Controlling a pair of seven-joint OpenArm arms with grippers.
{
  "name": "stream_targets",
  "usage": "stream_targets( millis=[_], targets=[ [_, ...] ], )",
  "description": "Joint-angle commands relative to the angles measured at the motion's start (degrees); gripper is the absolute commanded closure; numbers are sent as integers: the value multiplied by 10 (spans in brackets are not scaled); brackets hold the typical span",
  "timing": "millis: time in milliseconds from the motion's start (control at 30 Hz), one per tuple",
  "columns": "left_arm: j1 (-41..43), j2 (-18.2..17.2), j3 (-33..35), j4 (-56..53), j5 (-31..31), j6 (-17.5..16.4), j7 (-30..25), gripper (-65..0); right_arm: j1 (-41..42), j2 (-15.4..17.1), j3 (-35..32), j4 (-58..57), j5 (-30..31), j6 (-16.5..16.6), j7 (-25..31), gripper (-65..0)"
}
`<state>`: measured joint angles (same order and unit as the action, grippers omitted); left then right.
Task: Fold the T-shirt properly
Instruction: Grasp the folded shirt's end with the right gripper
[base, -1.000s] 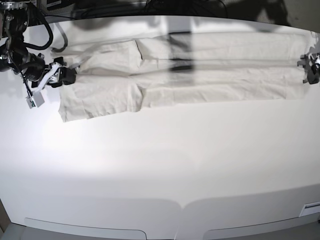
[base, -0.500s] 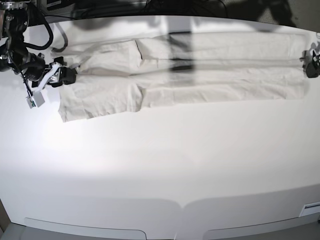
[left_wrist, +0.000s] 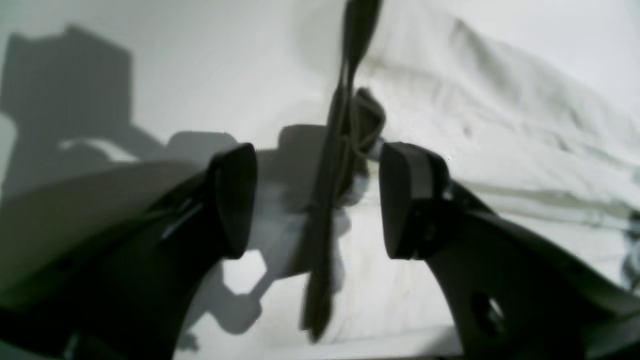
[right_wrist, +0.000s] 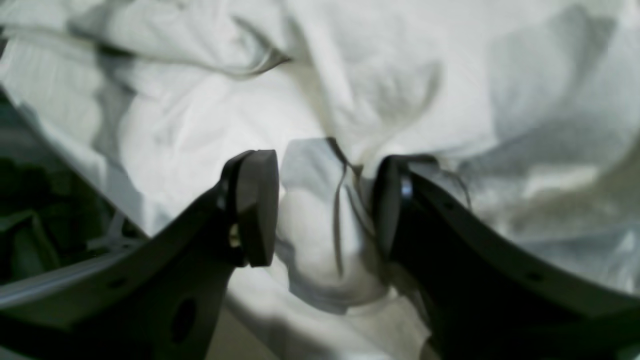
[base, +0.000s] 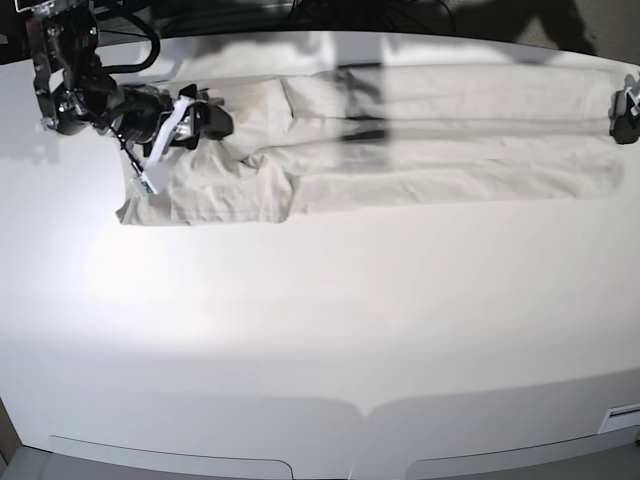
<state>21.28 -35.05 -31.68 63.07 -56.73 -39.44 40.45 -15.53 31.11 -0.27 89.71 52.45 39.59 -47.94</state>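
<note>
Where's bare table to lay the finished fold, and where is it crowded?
Free: the whole near half of the white table, bordered behind by the pale beige T-shirt's front hem. Crowded: the far strip, where the shirt lies stretched between the right gripper and the left gripper.

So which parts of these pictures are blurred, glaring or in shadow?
Base view: glare washes the table left of centre, and a dark shadow band crosses the T-shirt. Left wrist view: hard shadows on the table, the dangling cable blurred. Right wrist view: soft focus, cloth folds shaded.
</note>
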Motion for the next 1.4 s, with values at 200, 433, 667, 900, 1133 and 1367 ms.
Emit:
stream_targets(
  millis=[200,433,667,900,1133,1367],
  targets=[
    [-51,14,-5,-71,-6,-6,18,-378,3,8,-8,9,6,4,6,-298],
    [-52,15,-5,-71,-78,-6,130,-356,6,8,-8,9,3,4,8,-298],
    [-52,23,-5,-71,-124,-6,163,-320,13,8,-8,9,3,4,8,-298],
    [-53,37,-5,-71,-123,-6,128,-274,14,8,-8,9,3,4,7,-298],
    [-52,37,-5,-71,-102,-6,101,0,14,8,-8,9,3,4,6,-297],
    [-53,21,-5,-71,-79,-6,49,0,14,-14,-9,34,-8,4,22,-244]
  ],
)
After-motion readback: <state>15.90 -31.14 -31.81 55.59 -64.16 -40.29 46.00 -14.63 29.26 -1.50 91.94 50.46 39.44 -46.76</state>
